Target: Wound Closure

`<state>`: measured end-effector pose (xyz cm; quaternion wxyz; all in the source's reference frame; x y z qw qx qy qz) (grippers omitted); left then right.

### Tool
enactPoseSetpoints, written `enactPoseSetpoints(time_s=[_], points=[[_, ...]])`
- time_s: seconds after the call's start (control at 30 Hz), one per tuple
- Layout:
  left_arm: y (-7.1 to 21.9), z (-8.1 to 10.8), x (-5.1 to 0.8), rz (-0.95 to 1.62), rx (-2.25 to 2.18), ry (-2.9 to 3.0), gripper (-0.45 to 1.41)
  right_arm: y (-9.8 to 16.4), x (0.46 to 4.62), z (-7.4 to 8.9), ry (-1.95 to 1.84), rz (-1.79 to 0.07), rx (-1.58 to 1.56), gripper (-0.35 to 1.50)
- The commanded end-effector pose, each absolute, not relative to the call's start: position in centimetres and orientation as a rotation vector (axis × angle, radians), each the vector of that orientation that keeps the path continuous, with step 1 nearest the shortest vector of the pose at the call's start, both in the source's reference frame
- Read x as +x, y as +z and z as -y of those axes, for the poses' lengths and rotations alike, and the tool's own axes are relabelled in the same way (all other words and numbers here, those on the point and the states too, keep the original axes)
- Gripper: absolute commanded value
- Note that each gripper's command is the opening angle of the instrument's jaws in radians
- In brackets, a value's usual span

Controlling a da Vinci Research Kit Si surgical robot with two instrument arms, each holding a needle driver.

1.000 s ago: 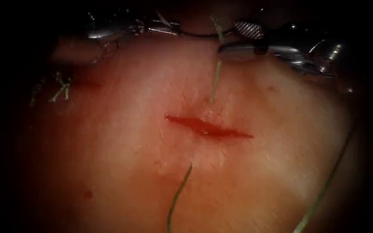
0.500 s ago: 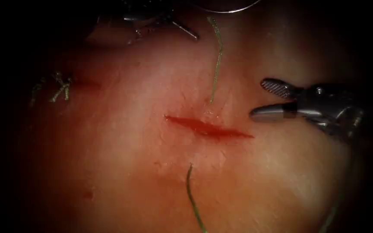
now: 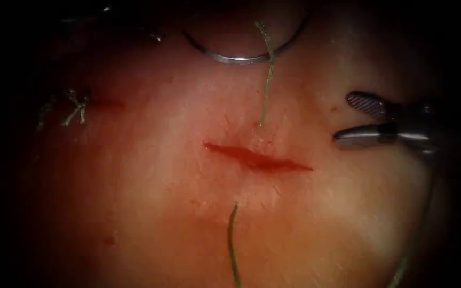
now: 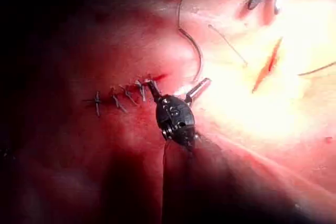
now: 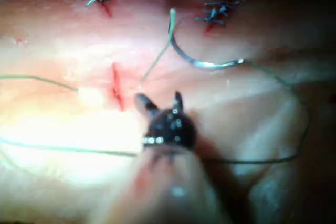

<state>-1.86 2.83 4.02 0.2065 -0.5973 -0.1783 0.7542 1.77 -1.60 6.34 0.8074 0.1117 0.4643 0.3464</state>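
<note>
Both needle drivers are standing empty. The right tool (image 3: 343,117) is hovering just right of the cut (image 3: 257,158), jaws spread wide. The left tool (image 4: 178,83) is gaping too, one jaw tip near the needle's end, apparently not touching. The curved needle (image 3: 236,56) is lying loose on the tissue (image 3: 134,186) beyond the cut — not in it — with green thread (image 3: 267,80) crossing its arc and running under the wound (one pass, it seems). This is looking like a pause before tying the knot; regrasping calls for closing on the needle's body.
</note>
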Motion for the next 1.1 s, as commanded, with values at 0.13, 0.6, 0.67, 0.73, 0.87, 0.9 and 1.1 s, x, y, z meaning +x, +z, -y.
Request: enactPoseSetpoints(time_s=[0.13,0.6,0.67,0.73,0.87,0.9,1.1], points=[[3.9,-2.5,-2.0,0.533,-1.699,2.106,1.21,6.4,1.87,1.6,0.733,-1.003,0.241,1.28],[3.2,-1.4,-2.54,0.667,-1.681,2.434,1.16,6.5,1.91,1.7,0.721,-1.002,0.241,1.26],[3.1,-1.2,-2.63,0.671,-1.683,2.493,1.16,6.5,1.92,1.7,0.719,-1.003,0.242,1.26],[2.9,-1.1,-2.71,0.665,-1.7,2.554,1.15,6.5,1.92,1.7,0.719,-1.003,0.241,1.26],[2.7,-0.9,-2.84,0.649,-1.709,2.698,1.1,6.5,1.92,1.7,0.719,-1.003,0.24,1.26],[2.7,-0.8,-2.9,0.612,-1.693,2.773,1.08,6.5,1.92,1.7,0.718,-1.003,0.239,1.26],[2.8,-0.5,-3.07,0.524,-1.638,2.933,0.98,6.5,1.96,1.7,0.717,-1.004,0.24,1.26]])
